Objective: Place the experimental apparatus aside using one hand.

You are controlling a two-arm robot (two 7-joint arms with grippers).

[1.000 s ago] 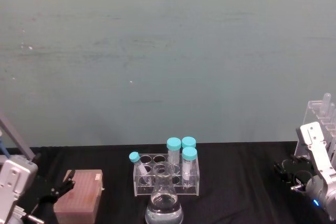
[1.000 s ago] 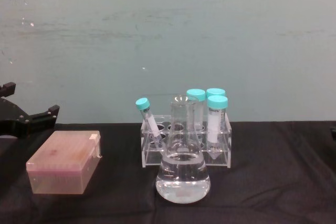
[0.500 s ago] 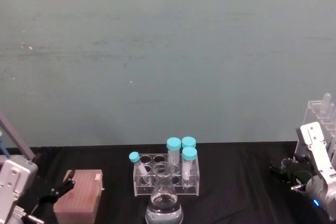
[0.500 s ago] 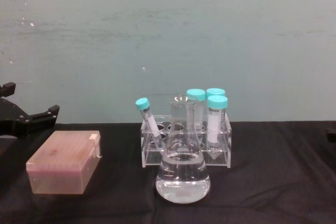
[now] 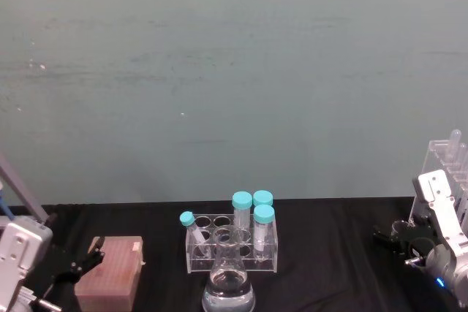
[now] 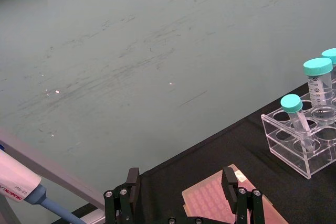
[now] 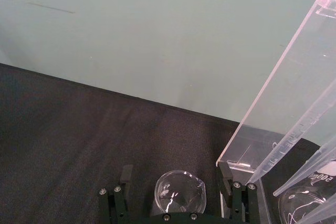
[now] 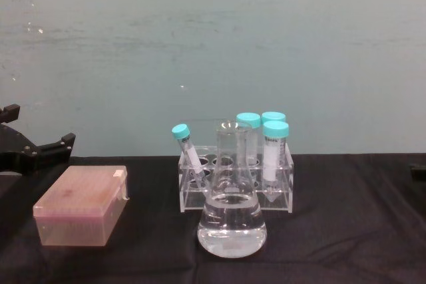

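The right gripper is low over the tabletop near its right edge. Its fingers are spread apart, one on each side of the beaker, and neither appears to touch the glass. The beaker stands upright just beside the tall rack, which stands at the right edge of the tabletop. The flask, holding clear liquid, stands upright at the middle of the near edge, well apart from the gripper. Just behind it is the low rack of teal-capped tubes, one of them leaning. The left gripper hangs near the left edge with its fingers apart, above the back of the pink box and not touching it.
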